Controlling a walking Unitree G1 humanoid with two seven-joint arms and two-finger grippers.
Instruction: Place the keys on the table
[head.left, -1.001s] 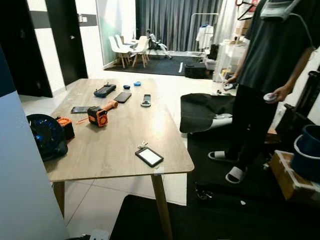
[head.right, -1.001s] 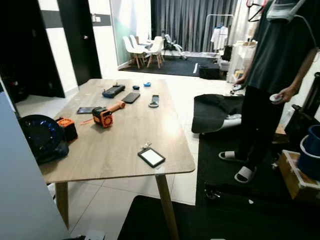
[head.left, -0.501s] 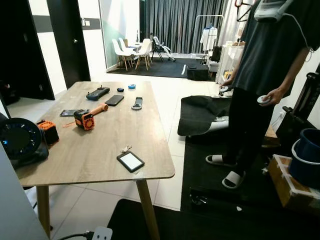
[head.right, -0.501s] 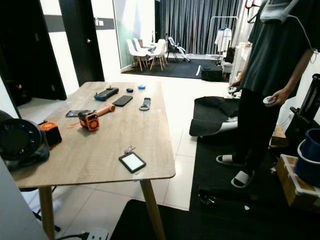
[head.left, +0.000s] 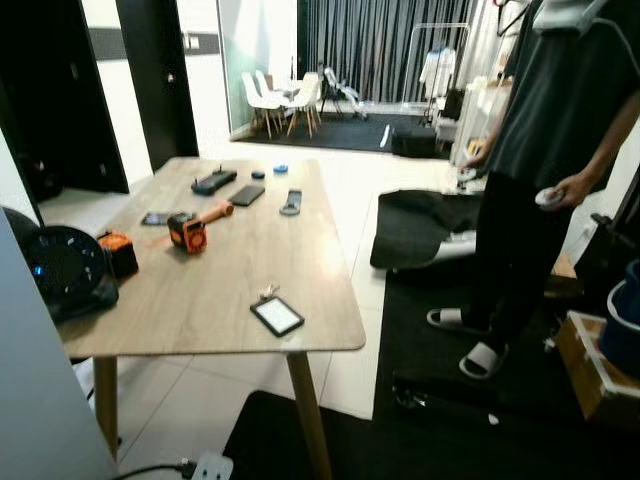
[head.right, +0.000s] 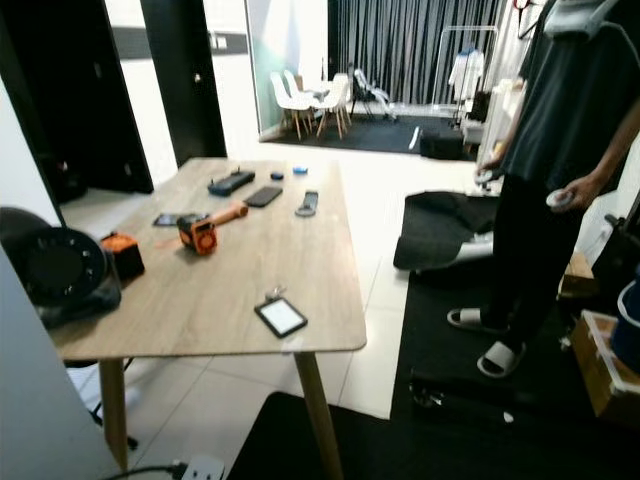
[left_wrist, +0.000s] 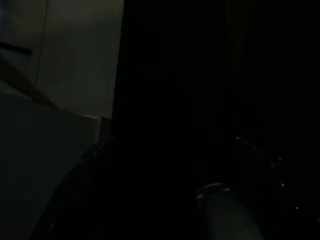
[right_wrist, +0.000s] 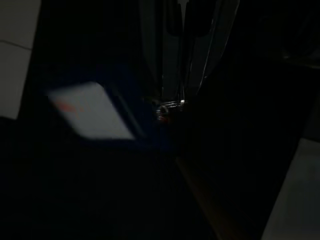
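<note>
In the right wrist view, my right gripper (right_wrist: 171, 98) hangs in the dark with its fingers (right_wrist: 159, 60) drawn together on a small metal key ring (right_wrist: 167, 107). A blue-edged tag with a pale card face (right_wrist: 90, 111) dangles from that ring. Ahead stands the wooden table (head.left: 215, 255). Near its front edge lies a black-framed card (head.left: 277, 315) with a small bunch of keys (head.left: 267, 292) attached. The left wrist view is almost black; pale floor tiles, a table leg, my finger outlines and a dim rounded shape (left_wrist: 225, 215) can be made out.
On the table sit a black round fan (head.left: 62, 270), an orange-black tool (head.left: 190, 230), a phone (head.left: 246, 195) and a controller (head.left: 212, 181). A person (head.left: 545, 170) in sandals stands on the dark mat (head.left: 480, 370) right of the table. A white power strip (head.left: 210, 467) lies on the floor.
The whole picture has shifted and swayed as the camera moved; the table now sits a little farther right in view than half a second ago. Nothing on the table has moved.
</note>
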